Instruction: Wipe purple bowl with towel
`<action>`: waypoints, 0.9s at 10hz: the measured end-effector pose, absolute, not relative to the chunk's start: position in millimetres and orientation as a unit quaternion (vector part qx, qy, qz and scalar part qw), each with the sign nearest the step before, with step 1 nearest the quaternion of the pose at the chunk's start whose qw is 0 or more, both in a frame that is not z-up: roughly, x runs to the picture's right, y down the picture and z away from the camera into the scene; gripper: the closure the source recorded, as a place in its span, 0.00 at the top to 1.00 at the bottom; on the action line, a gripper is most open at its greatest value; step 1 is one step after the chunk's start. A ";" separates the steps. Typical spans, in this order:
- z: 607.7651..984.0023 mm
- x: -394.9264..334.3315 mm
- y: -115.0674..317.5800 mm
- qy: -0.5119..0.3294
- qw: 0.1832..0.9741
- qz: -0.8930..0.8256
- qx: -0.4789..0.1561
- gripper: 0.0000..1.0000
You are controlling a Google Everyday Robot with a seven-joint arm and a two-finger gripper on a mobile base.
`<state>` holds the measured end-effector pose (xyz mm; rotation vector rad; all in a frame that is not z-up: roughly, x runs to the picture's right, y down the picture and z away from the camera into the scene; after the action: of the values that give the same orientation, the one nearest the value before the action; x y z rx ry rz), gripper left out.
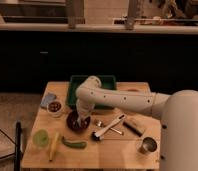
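The claw (83,121) reaches down into the purple bowl (75,121) on the table (107,150) beside the small white bowl (55,107); its grip cannot be told.

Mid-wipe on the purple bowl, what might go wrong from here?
The tool is down in the purple bowl, which sits loose on the table. A sideways push may slide it into the white bowl or the cucumber. The brush lies just right of the bowl; a wide stroke might knock it. The towel isn't clearly visible, so contact is unconfirmed.
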<state>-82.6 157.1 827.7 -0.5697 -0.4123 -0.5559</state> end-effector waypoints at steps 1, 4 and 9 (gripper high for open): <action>829.0 -90.2 153.6 -0.200 0.900 -0.274 -0.274 0.07; 830.5 -121.6 147.2 -0.207 0.892 -0.298 -0.270 0.07; 815.9 -132.0 155.9 -0.218 0.882 -0.321 -0.268 0.07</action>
<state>-132.0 155.9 815.9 -0.5590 -0.4540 -0.6675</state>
